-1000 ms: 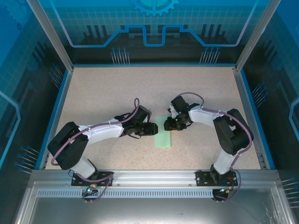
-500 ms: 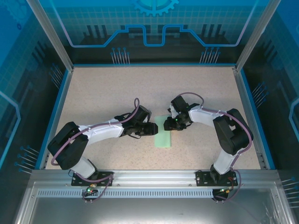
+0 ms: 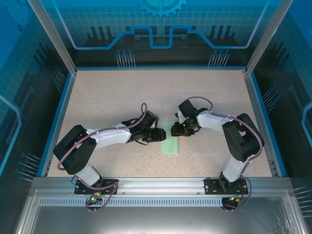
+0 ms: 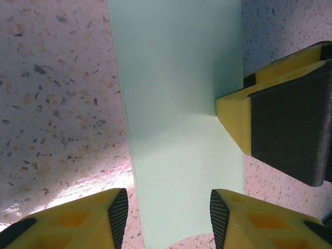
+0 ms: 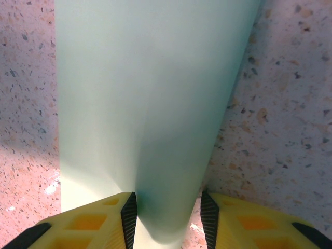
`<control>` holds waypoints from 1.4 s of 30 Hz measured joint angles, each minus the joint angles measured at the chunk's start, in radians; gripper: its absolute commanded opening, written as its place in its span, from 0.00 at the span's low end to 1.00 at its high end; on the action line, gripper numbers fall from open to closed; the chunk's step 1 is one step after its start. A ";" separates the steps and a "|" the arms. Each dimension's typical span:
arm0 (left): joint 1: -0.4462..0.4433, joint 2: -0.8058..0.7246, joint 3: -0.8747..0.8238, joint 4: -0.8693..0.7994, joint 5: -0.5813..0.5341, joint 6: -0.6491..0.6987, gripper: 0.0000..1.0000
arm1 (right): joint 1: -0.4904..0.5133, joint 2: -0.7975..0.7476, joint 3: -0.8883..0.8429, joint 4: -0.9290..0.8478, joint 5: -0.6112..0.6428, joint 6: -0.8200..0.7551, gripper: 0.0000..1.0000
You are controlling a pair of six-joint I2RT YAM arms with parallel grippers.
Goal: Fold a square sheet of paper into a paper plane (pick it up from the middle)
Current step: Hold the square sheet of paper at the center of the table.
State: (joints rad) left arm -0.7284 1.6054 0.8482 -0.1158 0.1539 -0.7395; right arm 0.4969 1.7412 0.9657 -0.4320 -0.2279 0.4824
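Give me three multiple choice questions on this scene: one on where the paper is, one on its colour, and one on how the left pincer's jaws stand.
1. Where is the paper sheet?
A) At the far left corner
B) In the middle of the table, between the left pincer and the right pincer
C) Hanging off the near edge

2. Its colour?
A) Pink
B) White
C) Pale mint green

3. The left pincer's jaws?
A) Apart, the sheet running between them
B) Shut tight on nothing
C) Clamped on a pen

Answers:
1 B, the top view shows both pincers flanking it.
2 C, it looks mint in every view.
3 A, the left wrist view shows its fingers either side of the sheet.
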 measured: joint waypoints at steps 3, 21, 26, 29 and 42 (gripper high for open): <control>0.000 0.007 0.000 0.025 0.000 -0.017 0.44 | 0.000 0.000 0.000 0.000 0.000 0.000 0.41; -0.003 0.127 0.000 0.153 0.027 -0.060 0.37 | 0.000 0.002 -0.002 0.004 0.000 0.000 0.40; -0.006 0.146 0.000 0.156 0.027 -0.068 0.37 | 0.000 0.002 -0.002 0.005 0.000 0.000 0.41; -0.008 0.147 0.000 0.161 0.027 -0.068 0.37 | 0.000 0.002 -0.002 0.005 0.000 0.000 0.41; -0.014 0.185 0.052 0.121 0.016 -0.041 0.36 | 0.000 0.002 -0.002 0.006 0.000 0.000 0.41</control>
State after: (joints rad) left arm -0.7429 1.7908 0.9005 0.0048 0.1703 -0.7803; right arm 0.4969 1.7432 0.9634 -0.4263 -0.2279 0.4820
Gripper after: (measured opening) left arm 0.364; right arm 0.408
